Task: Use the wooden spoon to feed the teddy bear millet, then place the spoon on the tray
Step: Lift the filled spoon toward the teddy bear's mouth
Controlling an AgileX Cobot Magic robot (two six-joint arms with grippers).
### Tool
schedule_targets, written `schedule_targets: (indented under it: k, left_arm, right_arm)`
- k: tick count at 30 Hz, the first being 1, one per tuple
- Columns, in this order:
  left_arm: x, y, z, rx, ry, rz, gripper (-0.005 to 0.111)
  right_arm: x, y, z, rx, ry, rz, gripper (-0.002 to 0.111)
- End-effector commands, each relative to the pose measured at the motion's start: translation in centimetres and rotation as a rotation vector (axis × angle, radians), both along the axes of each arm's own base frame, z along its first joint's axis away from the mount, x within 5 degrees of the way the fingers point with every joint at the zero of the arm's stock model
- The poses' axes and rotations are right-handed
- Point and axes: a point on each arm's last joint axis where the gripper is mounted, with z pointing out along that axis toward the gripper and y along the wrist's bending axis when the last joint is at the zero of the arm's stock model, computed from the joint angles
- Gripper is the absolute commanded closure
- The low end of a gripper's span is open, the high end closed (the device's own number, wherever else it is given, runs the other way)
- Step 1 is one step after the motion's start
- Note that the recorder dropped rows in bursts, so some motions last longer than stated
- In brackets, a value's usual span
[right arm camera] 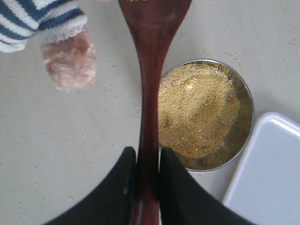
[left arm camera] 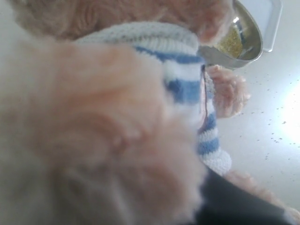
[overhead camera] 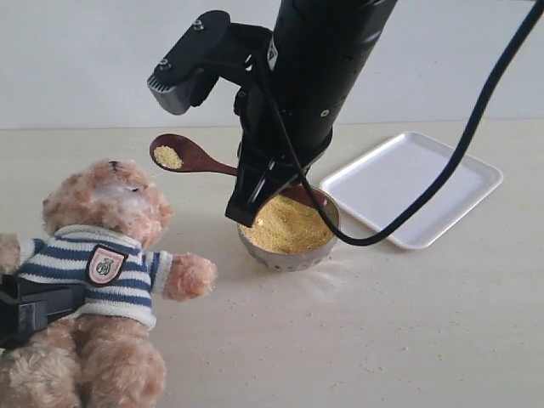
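Far L: teddy bear [overhead camera: 102, 272]; L gripper [overhead camera: 32, 310] at its flank, grip can't tell. tray [overhead camera: 412, 183] R, beside steel bowl [overhead camera: 289, 253]. R gripper [right arm camera: 147, 161] clamped on wooden spoon [overhead camera: 200, 161] handle. Spoon holds millet [overhead camera: 167, 157], near bear's head, not touching. Rec: keep level, ease down to muzzle, no jerks.

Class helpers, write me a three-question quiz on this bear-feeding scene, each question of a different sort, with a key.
1. True or false: the glossy dark reddish-brown wooden spoon carries fine yellow millet.
2. Fill in: the round steel bowl stands between the fluffy light-brown teddy bear and the flat white square ____.
3. What does the right gripper clamp? A: the bowl's rim; B: the spoon's handle; C: the bear's paw.
Key: 1 true; 2 tray; 3 B.
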Motion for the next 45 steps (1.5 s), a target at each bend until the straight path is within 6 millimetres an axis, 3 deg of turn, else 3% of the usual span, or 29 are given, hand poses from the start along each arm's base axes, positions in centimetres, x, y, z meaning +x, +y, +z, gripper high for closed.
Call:
schedule_targets:
  k: [1, 14, 23, 32, 36, 45]
  left_arm:
    - [0.2, -0.4, 0.3, -0.065, -0.028, -0.021, 0.102]
    - [0.0, -0.9, 0.7, -0.114, -0.043, -0.075, 0.102]
    - [-0.2, -1.5, 1.1, -0.171, -0.057, -0.127, 0.102]
    - [-0.4, -1.8, 1.4, -0.207, -0.066, -0.161, 0.102]
    - [-0.5, -1.9, 1.5, -0.218, -0.068, -0.171, 0.102]
    - [-0.4, -2.1, 2.0, -0.253, -0.08, -0.195, 0.102]
  right_arm:
    - [-0.4, 0.2, 0.6, 0.033, 0.012, 0.026, 0.108]
    - [-1.7, 2.3, 0.0, 0.069, 0.004, 0.123, 0.108]
    - [-0.4, 2.4, -2.0, -0.06, -0.037, 0.108, 0.108]
    - [0.8, 2.0, -2.2, -0.146, -0.155, 0.111, 0.108]
    - [0.7, 2.3, -2.4, -0.16, -0.166, 0.141, 0.108]
    - [-1.1, 4.4, -3.1, -0.391, -0.36, 0.253, 0.108]
